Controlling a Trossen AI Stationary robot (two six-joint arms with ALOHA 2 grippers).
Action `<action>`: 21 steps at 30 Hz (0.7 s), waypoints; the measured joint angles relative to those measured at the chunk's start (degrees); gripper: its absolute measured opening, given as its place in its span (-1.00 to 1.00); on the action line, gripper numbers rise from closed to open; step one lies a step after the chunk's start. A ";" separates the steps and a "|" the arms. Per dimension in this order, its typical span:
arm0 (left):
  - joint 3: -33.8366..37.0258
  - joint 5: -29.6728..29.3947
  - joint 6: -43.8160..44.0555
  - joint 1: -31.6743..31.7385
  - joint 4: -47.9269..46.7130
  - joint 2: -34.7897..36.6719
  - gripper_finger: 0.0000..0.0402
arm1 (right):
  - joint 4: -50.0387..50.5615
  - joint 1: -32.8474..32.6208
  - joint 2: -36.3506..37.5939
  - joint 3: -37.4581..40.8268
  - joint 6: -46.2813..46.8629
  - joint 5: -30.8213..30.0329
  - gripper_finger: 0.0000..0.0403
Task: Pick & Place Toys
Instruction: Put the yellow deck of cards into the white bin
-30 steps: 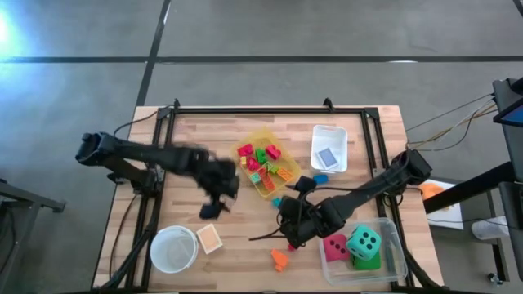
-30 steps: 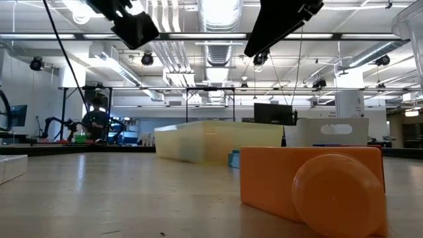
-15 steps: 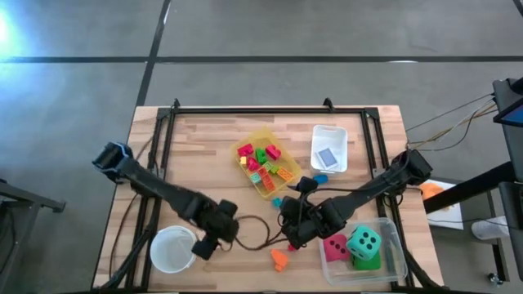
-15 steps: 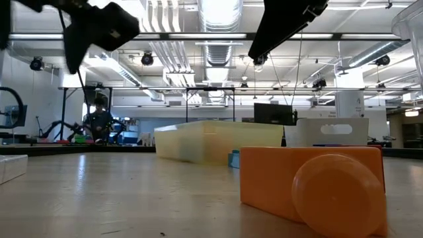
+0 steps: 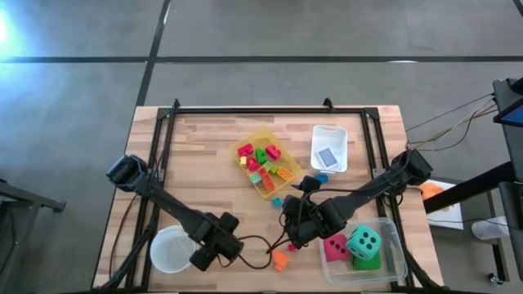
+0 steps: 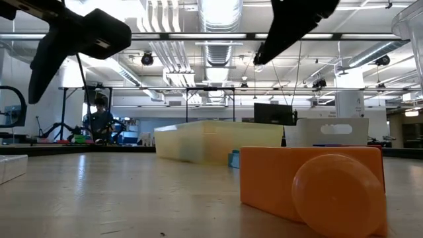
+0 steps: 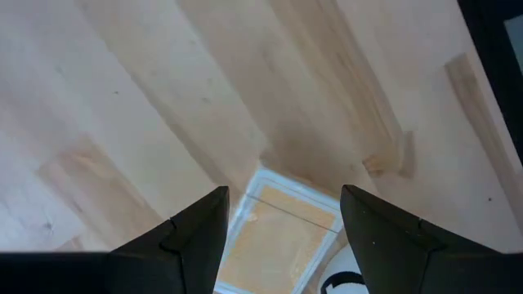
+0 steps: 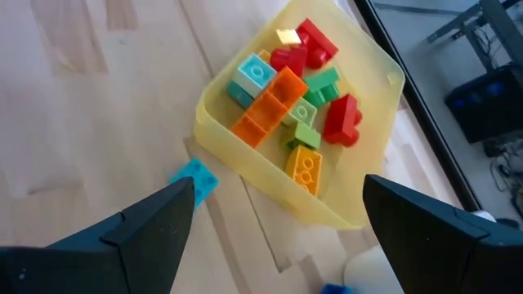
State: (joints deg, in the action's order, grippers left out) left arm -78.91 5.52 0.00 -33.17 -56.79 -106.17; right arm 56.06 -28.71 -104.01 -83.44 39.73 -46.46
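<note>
Wooden table (image 5: 204, 139) under both arms. Left gripper (image 5: 214, 249), jaws parted and empty, low in the high view above a clear tray (image 7: 282, 237) half hidden between its fingers. Right gripper (image 5: 296, 224) agape, empty, right of centre. One orange block (image 5: 279, 260) just beside. One yellow bin (image 5: 265, 163) of mixed blocks (image 8: 286, 90), one blue block (image 8: 194, 179) loose. Two dice (image 5: 351, 245) in a clear bin (image 5: 394, 237), lower right.

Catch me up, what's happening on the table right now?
Toy sorting is under way. The left gripper hangs open over a small orange-filled clear box beside the white bowl, holding nothing. The right gripper waits open near the yellow bin of blocks. Two dice sit in the clear bin.
</note>
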 joint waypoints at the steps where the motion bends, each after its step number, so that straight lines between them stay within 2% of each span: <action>1: 0.00 -0.02 0.35 0.01 -0.04 0.00 0.18 | 1.01 -0.24 0.02 0.00 0.75 0.00 0.72; 4: 0.09 0.04 2.77 0.00 0.05 0.12 0.18 | 2.47 -1.05 0.19 0.00 2.11 0.02 0.72; 9: 0.04 0.03 13.28 0.10 1.92 0.17 0.18 | 2.70 -2.24 0.87 0.00 2.34 0.00 0.72; 14: 0.07 -0.21 17.81 0.22 3.00 0.17 0.18 | 3.68 -3.79 1.90 0.00 3.26 -0.02 0.72; 21: 0.07 -9.09 24.30 0.38 0.83 0.20 0.18 | 5.17 -6.13 4.19 0.00 5.77 -0.09 0.72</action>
State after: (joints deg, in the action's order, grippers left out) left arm -78.85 -3.57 24.30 -32.80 -55.96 -105.97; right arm 61.23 -34.84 -99.82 -83.44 45.51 -46.54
